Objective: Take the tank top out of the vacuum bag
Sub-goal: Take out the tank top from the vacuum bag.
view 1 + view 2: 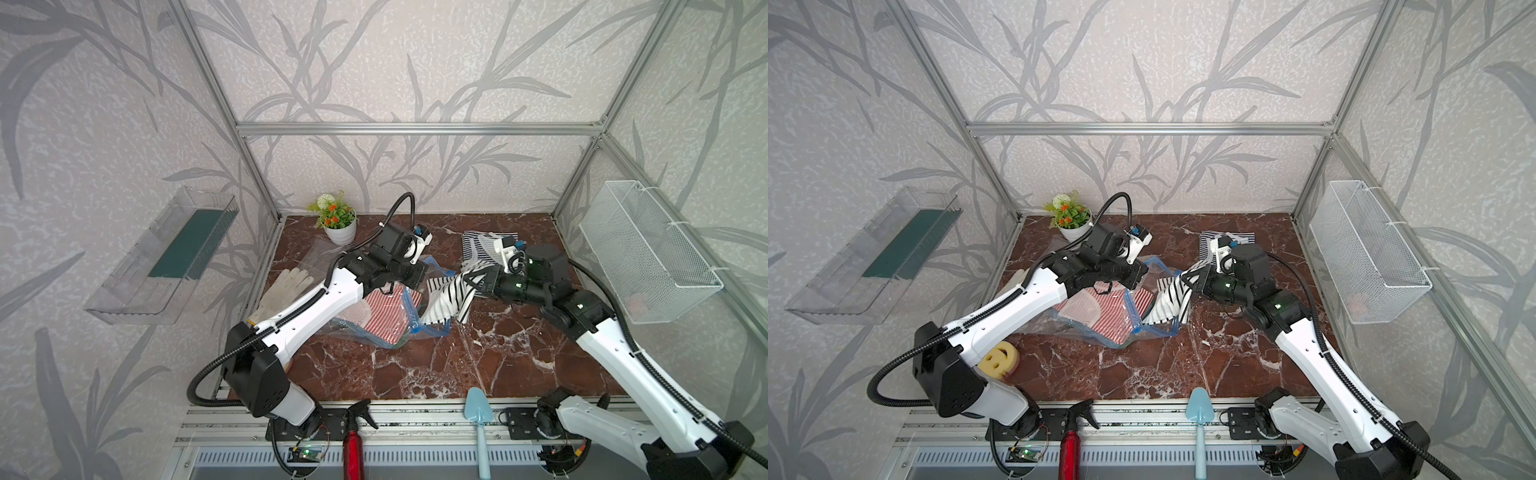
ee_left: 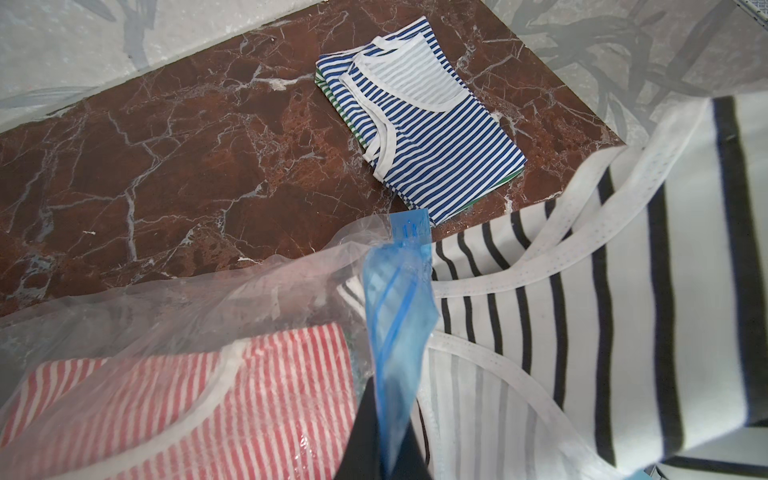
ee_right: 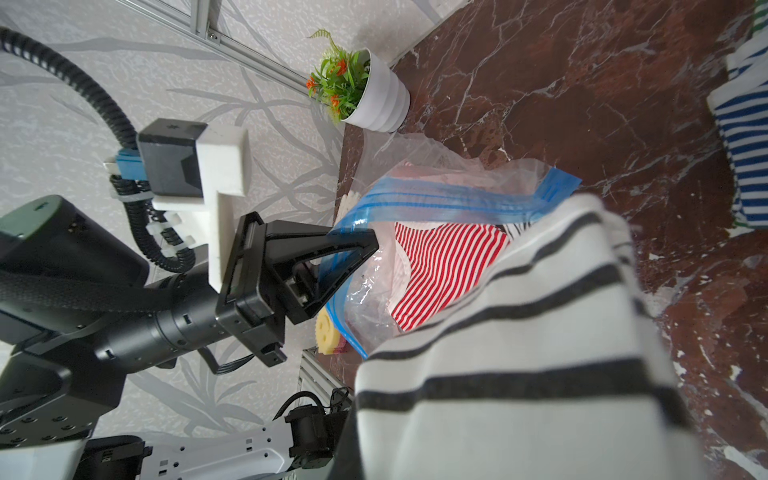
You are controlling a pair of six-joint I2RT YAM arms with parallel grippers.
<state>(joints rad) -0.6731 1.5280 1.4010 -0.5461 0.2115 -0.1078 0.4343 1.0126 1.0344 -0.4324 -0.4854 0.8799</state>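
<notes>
Left gripper [image 3: 368,245] is clamping shut on the blue zip strip at the mouth of the vacuum bag [image 2: 187,307], holding that edge up off the table [image 1: 436,365]. Right gripper [image 1: 477,278] is pinching the black-and-white striped tank top [image 1: 446,297], jaws closed on the fabric. Tank top is hanging between the right gripper and the bag mouth, mostly outside, its trailing end overlapping the opening. Bag is lying mid-table under the left arm, with a red-striped top [image 2: 249,395] sitting inside. Blue-striped top [image 2: 419,137] is lying folded on the table near the back wall, apart from the bag.
</notes>
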